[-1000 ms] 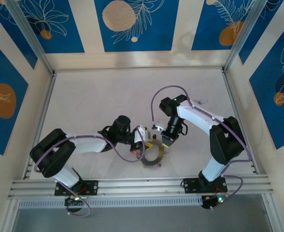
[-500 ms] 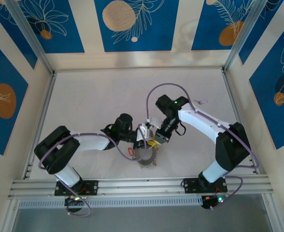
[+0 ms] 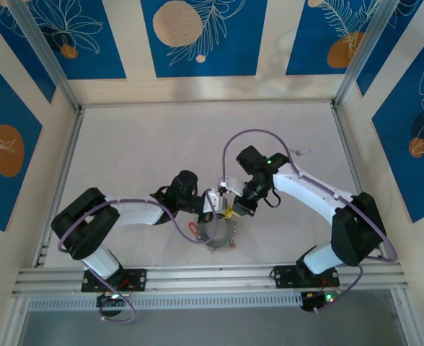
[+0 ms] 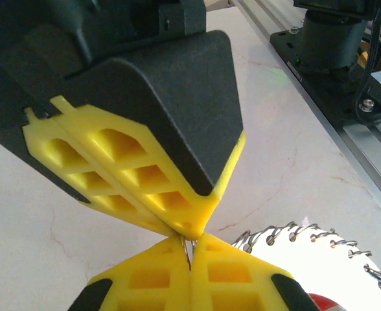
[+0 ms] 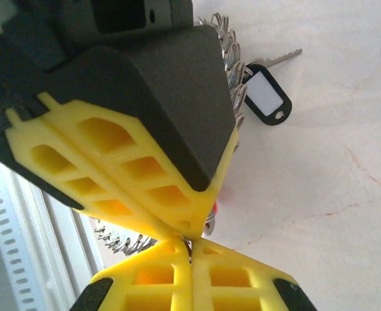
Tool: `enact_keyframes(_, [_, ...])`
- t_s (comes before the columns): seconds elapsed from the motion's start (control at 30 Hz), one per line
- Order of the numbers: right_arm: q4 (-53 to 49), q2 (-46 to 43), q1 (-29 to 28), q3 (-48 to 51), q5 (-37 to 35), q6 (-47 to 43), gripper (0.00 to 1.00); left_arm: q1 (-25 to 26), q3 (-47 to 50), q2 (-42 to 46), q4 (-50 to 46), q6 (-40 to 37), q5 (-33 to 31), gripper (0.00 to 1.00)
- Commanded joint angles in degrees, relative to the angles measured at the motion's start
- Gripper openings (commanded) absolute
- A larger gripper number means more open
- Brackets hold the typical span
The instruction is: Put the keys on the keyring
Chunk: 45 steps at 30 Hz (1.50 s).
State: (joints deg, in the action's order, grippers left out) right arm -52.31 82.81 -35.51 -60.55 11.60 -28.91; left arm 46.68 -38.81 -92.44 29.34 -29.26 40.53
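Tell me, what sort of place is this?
Probably a robotics lab test cell: a left arm and right arm bolted to a metal rail at a pale table, enclosed by blue patterned panels.

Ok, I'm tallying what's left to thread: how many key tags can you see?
3: a red tag lying left of the keyring, a dark-framed tag on a key beside the ring's edge, and a pale tag at the back right of the table. More may be hidden.

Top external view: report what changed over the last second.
Right gripper swung left to meet the left gripper, which closed tip to tip with it on a thin metal piece. Keyring slid slightly left. Right gripper stayed shut.
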Motion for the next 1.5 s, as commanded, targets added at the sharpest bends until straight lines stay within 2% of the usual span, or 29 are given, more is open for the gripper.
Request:
enact_keyframes(0.0, [6.77,-5.45,-1.03,5.55,2.72,-11.54,0.01,-1.48,0.27,1.80,1.56,2.97,3.21,0.00])
enact_keyframes(0.07, [11.13,-8.56,-0.26,9.07,4.51,-12.73,0.12,-1.76,0.77,2.38,2.23,3.29,3.71,0.00])
enact_keyframes(0.17, [17.75,-13.21,1.93,14.00,9.76,-13.62,0.19,-2.31,1.39,3.27,3.83,4.36,5.19,0.00])
enact_keyframes(0.33, [32.40,-21.29,6.11,23.91,17.23,-11.44,0.23,-2.70,1.72,4.94,4.31,5.07,6.40,0.00])
enact_keyframes(0.47, [43.39,-26.46,8.69,31.19,20.22,-8.37,0.25,-3.09,2.27,6.02,4.90,5.67,6.62,0.00])
enact_keyframes(0.7, [52.34,-26.38,9.90,33.99,21.15,-10.34,0.26,-3.28,2.52,6.81,5.89,6.32,9.01,0.00])
enact_keyframes(0.87, [52.59,-26.12,10.75,34.59,24.59,-12.56,0.24,-3.27,2.62,7.79,5.53,6.32,10.09,0.00])
enact_keyframes(1.47, [49.06,-24.98,8.55,34.81,27.25,-17.71,0.27,-3.26,3.32,9.12,7.24,7.20,9.61,0.00])
